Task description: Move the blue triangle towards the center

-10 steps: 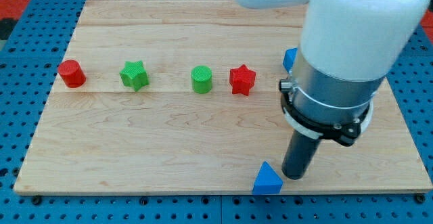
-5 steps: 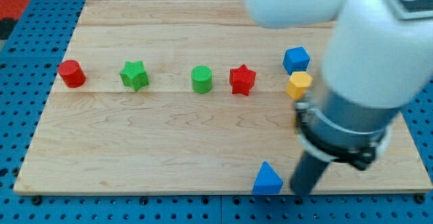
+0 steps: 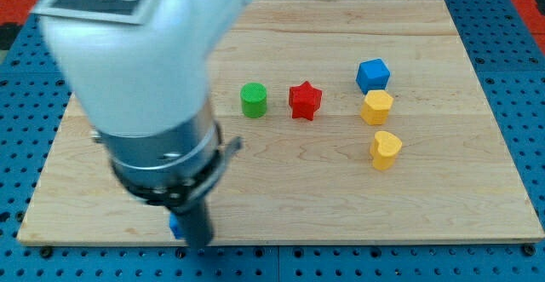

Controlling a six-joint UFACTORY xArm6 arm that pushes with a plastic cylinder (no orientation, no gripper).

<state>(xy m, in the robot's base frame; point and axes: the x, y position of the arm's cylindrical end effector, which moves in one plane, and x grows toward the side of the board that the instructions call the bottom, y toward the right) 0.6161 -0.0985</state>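
Only a small blue sliver of the blue triangle (image 3: 174,226) shows, at the bottom edge of the wooden board (image 3: 477,188), left of the middle. The rest is hidden behind the dark rod. My tip (image 3: 197,241) is at the board's bottom edge, right against the triangle's right side. The large white and grey arm body covers the left part of the view.
A green cylinder (image 3: 253,100) and a red star (image 3: 305,100) stand near the board's middle. A blue cube (image 3: 373,75), a yellow hexagon (image 3: 376,107) and another yellow block (image 3: 385,149) stand at the right. The arm hides the board's left part.
The arm has swept from the right to the left along the bottom edge. The blue triangle has gone left with it. The yellow blocks now show; the red cylinder and green star are hidden.
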